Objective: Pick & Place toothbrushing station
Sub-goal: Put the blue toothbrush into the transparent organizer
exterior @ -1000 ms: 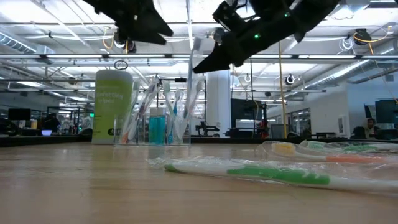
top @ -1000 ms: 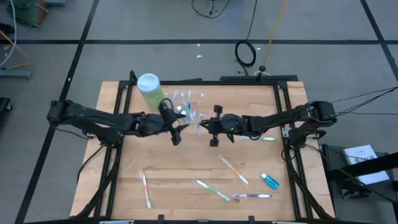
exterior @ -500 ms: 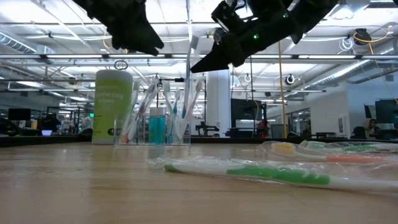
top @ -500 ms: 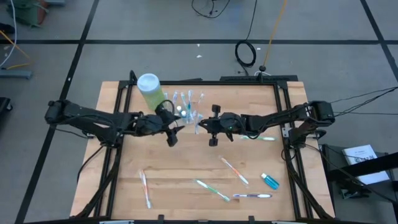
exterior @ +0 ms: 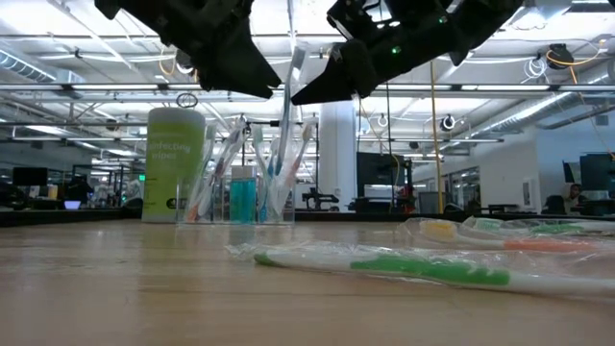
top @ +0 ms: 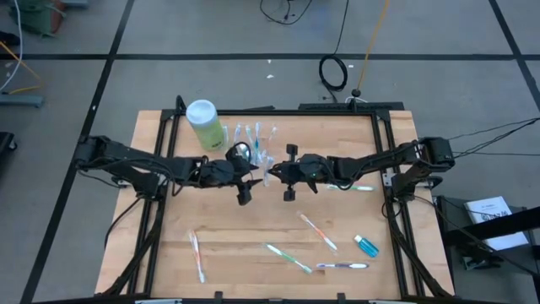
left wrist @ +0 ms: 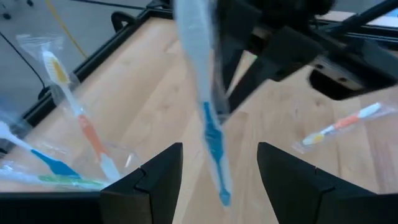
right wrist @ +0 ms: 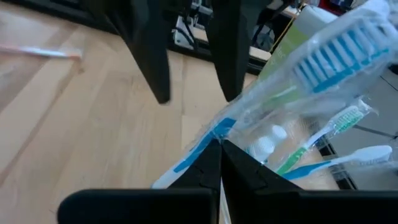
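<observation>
The left end effector (top: 245, 187) has moved in from beside the cup (top: 253, 152), fingers wide, to flank the wrapped blue toothbrush (left wrist: 210, 127), so a handover looks close. The right end effector (top: 277, 172) holds that toothbrush clamped, upright above the surface (top: 253, 228), just beside the cup.

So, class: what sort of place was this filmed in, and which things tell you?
Probably a robotics lab in a large open workshop: a wooden table on a black frame, cables lying on the grey floor, and ceiling pipes with workstations beyond the table.
</observation>
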Robot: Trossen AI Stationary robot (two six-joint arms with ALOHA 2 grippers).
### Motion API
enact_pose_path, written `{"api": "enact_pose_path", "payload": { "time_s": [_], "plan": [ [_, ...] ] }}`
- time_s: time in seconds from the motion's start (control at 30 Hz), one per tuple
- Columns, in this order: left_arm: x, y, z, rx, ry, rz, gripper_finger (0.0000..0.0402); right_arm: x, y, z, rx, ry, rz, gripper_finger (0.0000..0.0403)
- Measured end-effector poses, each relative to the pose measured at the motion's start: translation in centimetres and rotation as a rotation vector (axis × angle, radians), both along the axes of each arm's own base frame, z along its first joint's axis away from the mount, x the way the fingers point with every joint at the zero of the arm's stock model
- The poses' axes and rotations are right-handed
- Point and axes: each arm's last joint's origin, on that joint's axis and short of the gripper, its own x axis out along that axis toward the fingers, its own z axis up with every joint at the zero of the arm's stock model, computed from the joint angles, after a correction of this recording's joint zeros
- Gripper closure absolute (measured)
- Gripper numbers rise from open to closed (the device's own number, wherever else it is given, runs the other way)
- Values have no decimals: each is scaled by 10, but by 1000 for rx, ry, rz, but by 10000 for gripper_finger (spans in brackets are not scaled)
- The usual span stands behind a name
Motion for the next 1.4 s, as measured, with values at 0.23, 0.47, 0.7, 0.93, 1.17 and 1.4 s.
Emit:
{"api": "enact_pose_path", "payload": {
  "time_s": [0.23, 0.47, 0.7, 0.93, 1.17, 1.4],
  "plan": [
    [3, 5, 0, -1, -22, 20, 188, 1, 3, 4, 12, -44, 7, 403],
    [8, 5, 6, 28, -95, 2, 188, 2, 3, 5, 37, -59, 1, 403],
    [11, 6, 8, 27, -133, 7, 188, 2, 4, 5, 39, -60, 2, 403],
    [15, 11, 5, 10, -149, 34, 205, 1, 4, 5, 38, -59, 2, 403],
    [18, 13, 2, 37, -135, 27, 304, 1, 4, 5, 37, -62, 1, 403],
    [18, 13, 3, 41, -145, 26, 375, 1, 4, 5, 60, -69, -7, 403]
  ]
}}
